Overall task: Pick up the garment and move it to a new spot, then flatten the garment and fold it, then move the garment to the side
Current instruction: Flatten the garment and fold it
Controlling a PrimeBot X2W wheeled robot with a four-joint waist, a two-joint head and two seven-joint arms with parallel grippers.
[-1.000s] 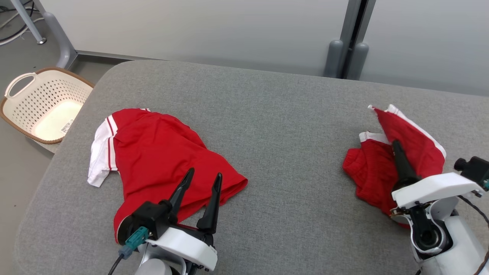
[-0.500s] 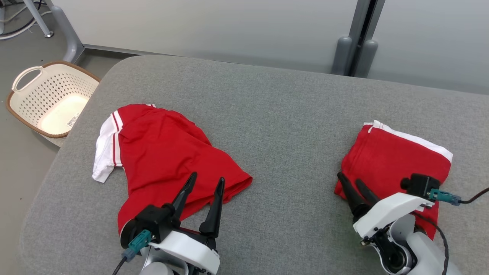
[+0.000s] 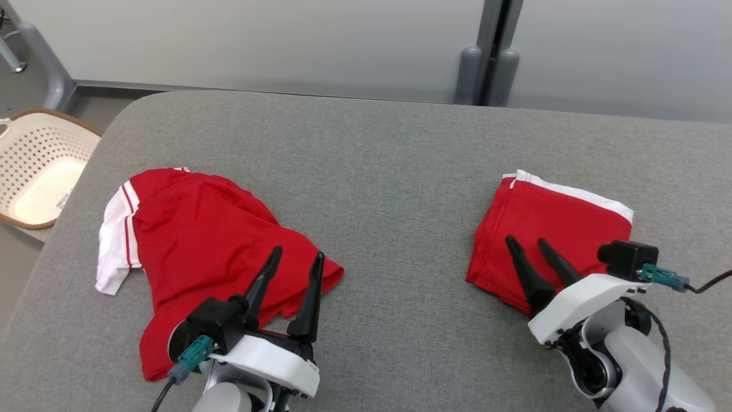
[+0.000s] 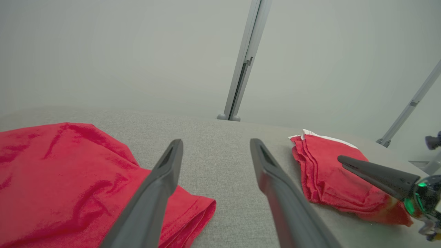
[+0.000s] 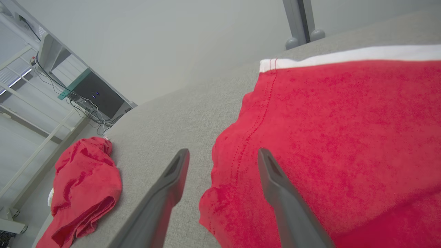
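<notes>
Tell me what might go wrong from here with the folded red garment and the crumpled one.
1. The right gripper hangs, jaws open, over the near-left corner of the folded garment. A pinch there may catch only the top layers and spill the fold.
2. The left gripper, jaws open, sits above the bunched hem of the crumpled garment. Grabbing there may lift it twisted.

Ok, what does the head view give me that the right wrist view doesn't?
Head view adds the laundry basket off the table's left end and the left gripper, open by the loose shirt. Right wrist view adds a dark box with cables beyond the table and the seam stitching on the folded garment. Shared: the folded garment, the loose shirt, the table, and the right gripper, open over the folded garment's edge.
</notes>
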